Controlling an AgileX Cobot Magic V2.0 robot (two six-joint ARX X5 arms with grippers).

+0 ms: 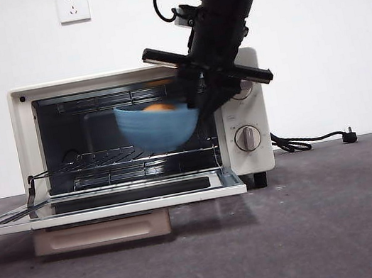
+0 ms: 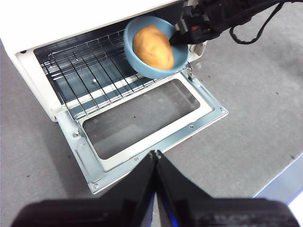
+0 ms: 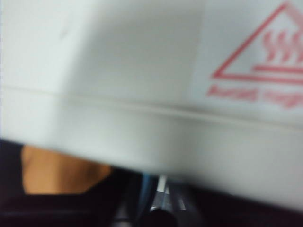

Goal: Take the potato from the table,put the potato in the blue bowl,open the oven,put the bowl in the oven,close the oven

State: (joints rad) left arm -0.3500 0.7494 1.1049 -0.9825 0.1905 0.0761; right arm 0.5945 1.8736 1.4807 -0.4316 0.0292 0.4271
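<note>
Down at the front we have the oven [image 1: 142,136] door lying flat open, its glass panel facing up, just above the dark grey table [image 1: 317,231]. Behind it we see the blue bowl [image 1: 158,124] tipped in the mouth of the cavity, its base down at the wire rack [image 1: 113,157], slightly blurred in the front view. We can see the potato [image 2: 153,46] sitting inside the bowl, golden-brown, filling much of it; from the front only its orange top peeks over the rim.

Letting go of the bowl is the right gripper [image 2: 177,35], coming in from the knob side of the oven. We see its fingers opening at the bowl's rim at that side, with the big black arm slanting down from above in the front view. Its own wrist camera gives us mostly blur: the cream top of the oven with a red heat-warning triangle [image 3: 262,54], and an orange patch of potato below it.

Meanwhile the left gripper [image 2: 155,154] hovers well back, above the table in front of the open door, its fingers pressed together and holding nothing.

Out to the side, two knobs [image 1: 247,137] sit on the oven's panel, a black cord [image 1: 309,140] trails across the table to its plug, and two wall sockets [image 1: 72,6] show on the white wall.
</note>
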